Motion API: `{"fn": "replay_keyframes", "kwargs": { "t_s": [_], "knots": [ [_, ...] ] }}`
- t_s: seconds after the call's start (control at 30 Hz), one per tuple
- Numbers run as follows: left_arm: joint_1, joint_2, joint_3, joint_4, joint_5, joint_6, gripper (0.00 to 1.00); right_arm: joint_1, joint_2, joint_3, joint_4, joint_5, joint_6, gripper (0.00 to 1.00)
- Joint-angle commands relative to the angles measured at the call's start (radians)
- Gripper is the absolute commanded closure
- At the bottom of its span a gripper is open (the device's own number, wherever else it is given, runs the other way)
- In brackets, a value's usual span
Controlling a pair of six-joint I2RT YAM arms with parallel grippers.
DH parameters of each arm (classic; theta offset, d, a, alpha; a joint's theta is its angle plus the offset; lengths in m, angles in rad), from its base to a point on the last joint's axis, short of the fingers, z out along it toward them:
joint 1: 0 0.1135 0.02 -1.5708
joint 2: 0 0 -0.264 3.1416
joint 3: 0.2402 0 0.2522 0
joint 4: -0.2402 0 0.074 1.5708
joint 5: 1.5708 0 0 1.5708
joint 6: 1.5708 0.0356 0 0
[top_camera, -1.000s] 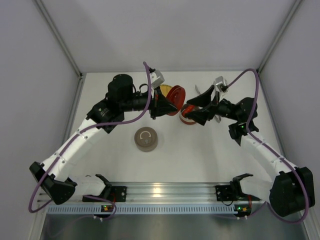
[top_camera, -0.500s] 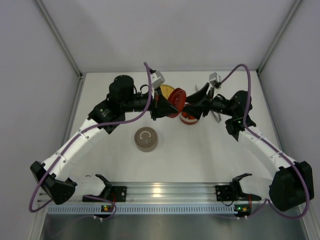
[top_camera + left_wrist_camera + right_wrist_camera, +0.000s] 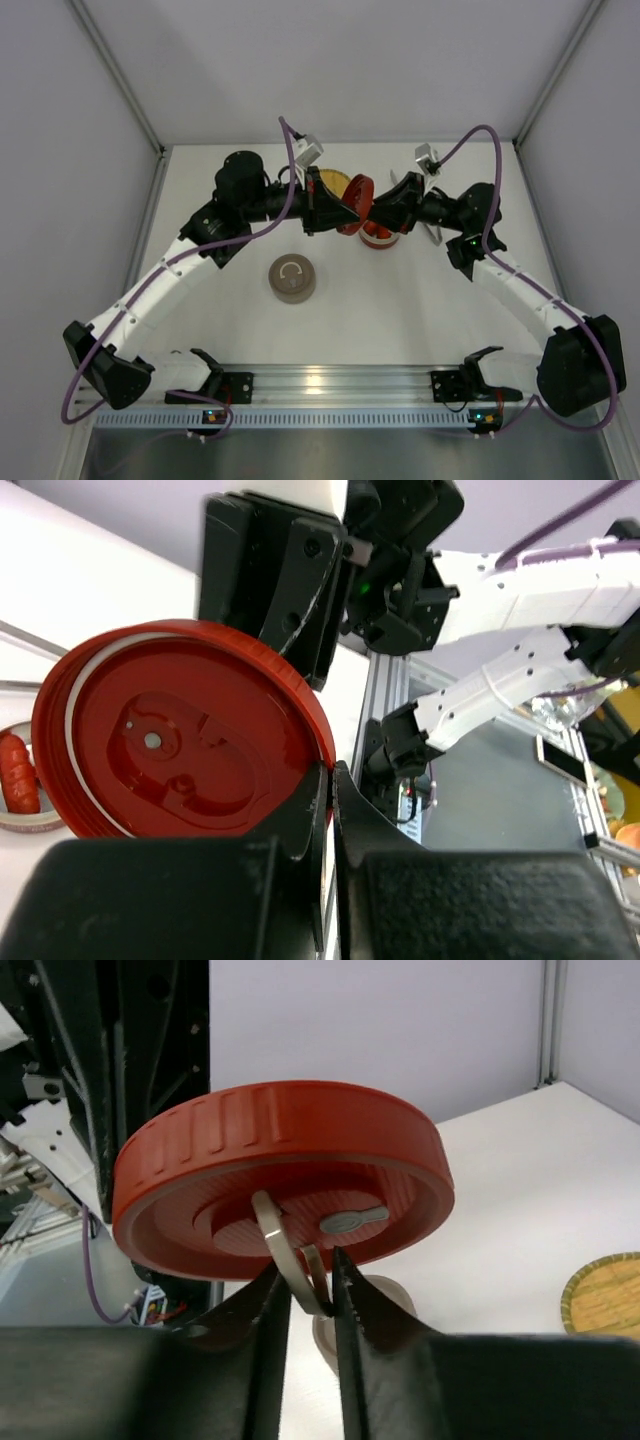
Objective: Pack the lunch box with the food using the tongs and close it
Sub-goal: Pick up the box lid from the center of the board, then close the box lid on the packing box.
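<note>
**Lid status.** My left gripper [image 3: 328, 780] is fully closed on the rim of the red lid [image 3: 180, 740]. In the left wrist view it pinches the rim at about 4 o'clock. My right gripper [image 3: 312, 1282] is nearly closed, with the metal pull ring [image 3: 275, 1240] nipped between its fingers at 6 o'clock on the lid's top face. In the top view the lid hangs on edge above the table, at 11 o'clock from the open tin [image 3: 379, 245]. The tin holds a red food piece [image 3: 18, 772].

**Handling.** I judge the lid rigid and light. The ribbed rim offers grip, whereas the glossy inner face would slip. The ring is thin and probably hinged, so the lid may swing from it. Take the rim for alignment.
</note>
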Motion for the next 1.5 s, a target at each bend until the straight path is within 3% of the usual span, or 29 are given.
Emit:
{"fn": "replay_keyframes", "kwargs": {
  "t_s": [0.0,0.07,0.2,0.23,0.27,0.3,0.33,0.37,0.4,0.43,0.5,0.63,0.7,0.87,1.07,1.47],
  "knots": [
    [0.027,-0.022,-0.033,0.143,0.034,-0.107,1.00,0.017,-0.001,0.037,0.156,-0.020,0.041,0.87],
    [0.050,-0.023,-0.046,0.155,0.032,-0.144,1.00,0.008,-0.011,0.035,0.156,-0.029,0.047,0.98],
    [0.102,-0.037,-0.075,0.144,0.014,-0.167,1.00,-0.021,-0.038,0.066,0.046,-0.049,-0.011,1.00],
    [0.128,-0.042,-0.087,0.132,0.008,-0.173,0.91,-0.024,-0.046,0.084,-0.135,-0.048,-0.065,1.00],
    [0.139,-0.045,-0.089,0.112,0.003,-0.169,0.74,-0.024,-0.049,0.118,-0.294,-0.027,-0.141,1.00],
    [0.150,-0.046,-0.084,0.086,-0.003,-0.162,0.52,-0.024,-0.049,0.209,-0.461,-0.019,-0.338,1.00],
    [0.174,-0.048,-0.077,-0.001,-0.032,-0.130,0.06,-0.024,-0.043,0.248,-0.598,-0.007,-0.423,1.00],
    [0.190,-0.046,-0.046,-0.056,-0.049,-0.109,0.02,-0.025,-0.041,0.320,-0.848,0.042,-0.499,1.00],
    [0.205,-0.042,-0.025,-0.114,-0.063,-0.056,0.02,-0.029,-0.041,0.352,-0.958,0.064,-0.656,1.00],
    [0.246,-0.039,-0.005,-0.230,-0.072,-0.026,0.02,-0.035,-0.043,0.376,-1.049,0.088,-0.714,1.00],
    [0.306,-0.034,0.031,-0.313,-0.080,0.015,0.02,-0.036,-0.055,0.413,-1.240,0.157,-0.828,1.00],
    [0.464,-0.036,0.060,-0.449,-0.075,0.110,0.02,-0.036,-0.057,0.434,-1.419,0.279,-0.918,1.00],
    [0.484,-0.030,0.086,-0.521,-0.101,0.163,0.02,-0.036,-0.023,0.457,-1.487,0.361,-0.939,1.00],
    [0.491,-0.020,0.115,-0.640,-0.124,0.239,0.02,-0.038,0.159,0.599,-1.611,0.544,-0.947,1.00],
    [0.491,-0.068,0.101,-0.647,-0.179,0.273,0.02,-0.036,0.400,0.782,-1.722,0.664,-0.930,1.00],
    [0.492,-0.144,0.016,-0.632,-0.222,0.293,0.02,-0.036,0.813,1.135,-1.791,0.676,-0.898,1.00]
  ]
}}
